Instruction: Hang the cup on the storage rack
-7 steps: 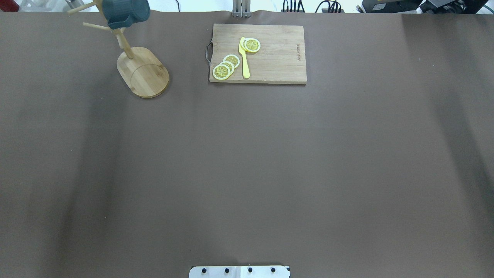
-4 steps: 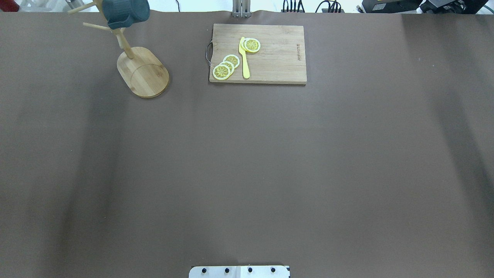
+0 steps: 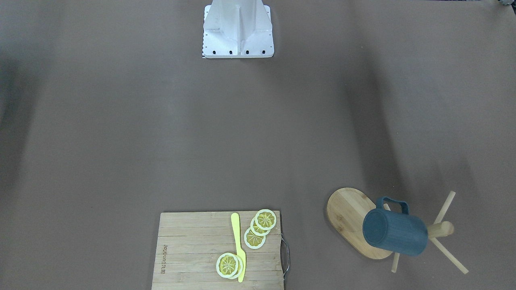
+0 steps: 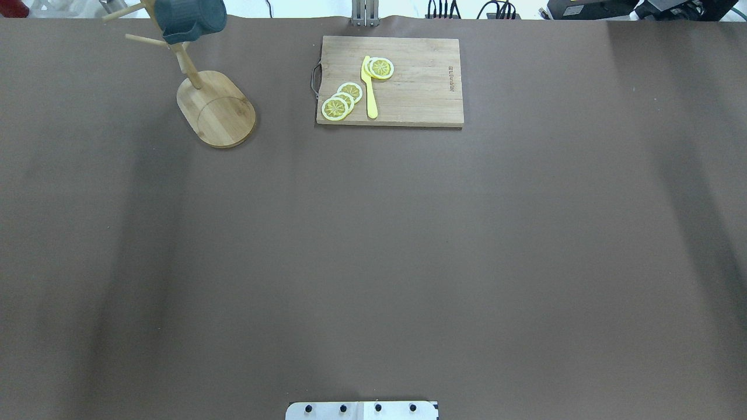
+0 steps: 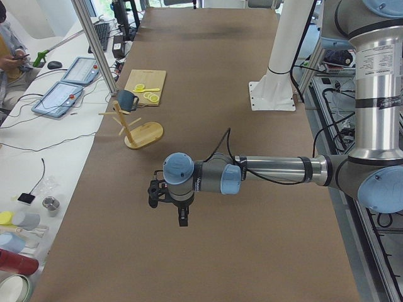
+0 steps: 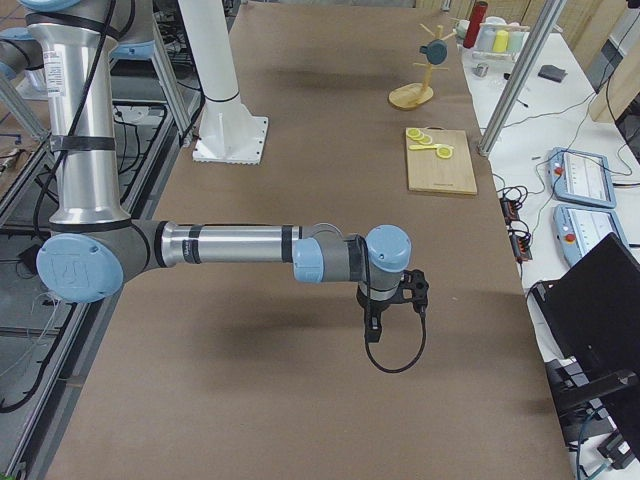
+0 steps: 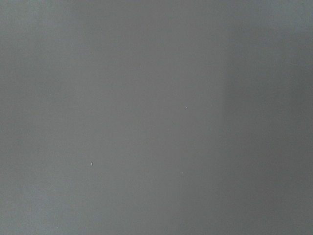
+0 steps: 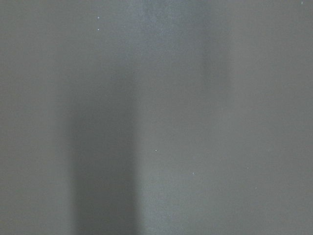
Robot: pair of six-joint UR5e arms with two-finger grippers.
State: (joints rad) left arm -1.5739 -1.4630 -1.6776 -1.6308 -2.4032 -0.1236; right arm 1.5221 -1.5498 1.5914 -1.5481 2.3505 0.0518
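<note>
The dark teal ribbed cup (image 3: 395,233) hangs by its handle on a peg of the bamboo storage rack (image 3: 346,215), mouth away from the front camera. In the overhead view the cup (image 4: 189,17) is at the rack's top and the rack's oval base (image 4: 219,114) stands at the far left. No gripper touches either. My left gripper (image 5: 182,217) shows only in the exterior left view, over bare table well short of the rack (image 5: 143,134). My right gripper (image 6: 372,328) shows only in the exterior right view, far from the rack (image 6: 412,95). I cannot tell whether either is open or shut.
A rectangular wooden cutting board (image 4: 420,87) lies at the far middle with lemon slices (image 4: 340,102) and a yellow knife (image 4: 369,87) on it. The robot's base plate (image 4: 362,410) is at the near edge. Both wrist views show only brown table cover.
</note>
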